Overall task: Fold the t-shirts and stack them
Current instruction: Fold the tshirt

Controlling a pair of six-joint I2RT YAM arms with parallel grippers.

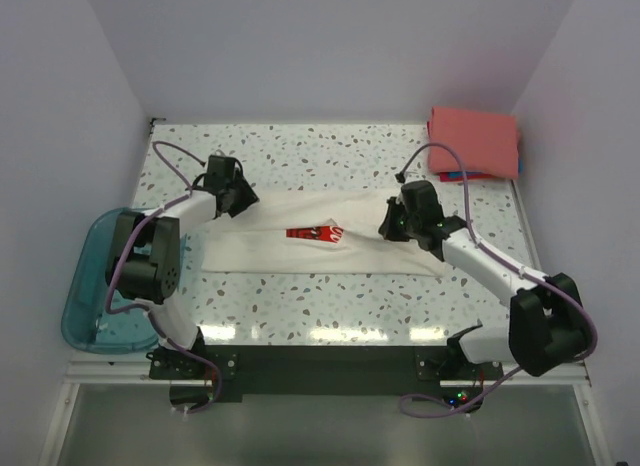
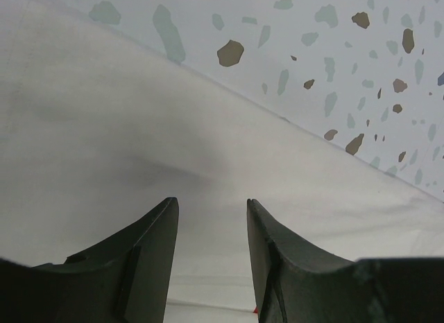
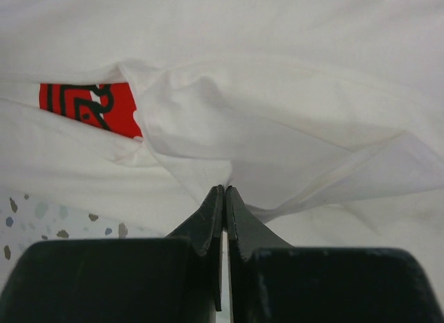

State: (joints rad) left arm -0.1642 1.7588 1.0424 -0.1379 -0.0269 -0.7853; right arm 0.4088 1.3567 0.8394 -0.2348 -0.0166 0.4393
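Observation:
The cream-white t-shirt [image 1: 290, 251] lies as a long band across the middle of the table, its red print [image 1: 315, 232] showing at the centre. My left gripper [image 1: 246, 199] hovers open over the shirt's left end [image 2: 139, 129], with only flat cloth between its fingers [image 2: 156, 247]. At the right end, my right gripper [image 1: 388, 224] is shut on a raised fold of the white shirt [image 3: 277, 122], and cloth puckers at its tips [image 3: 224, 189]. The red print [image 3: 90, 105] peeks from under that fold. A folded coral-red t-shirt [image 1: 473, 141] rests at the back right on a blue edge [image 1: 452, 174].
A translucent teal tub [image 1: 95, 286] sits on the table at its left edge beside the left arm's base. Speckled tabletop [image 1: 330, 151] shows behind the shirt and tabletop [image 1: 330, 301] in front of it. White walls close in the back and both sides.

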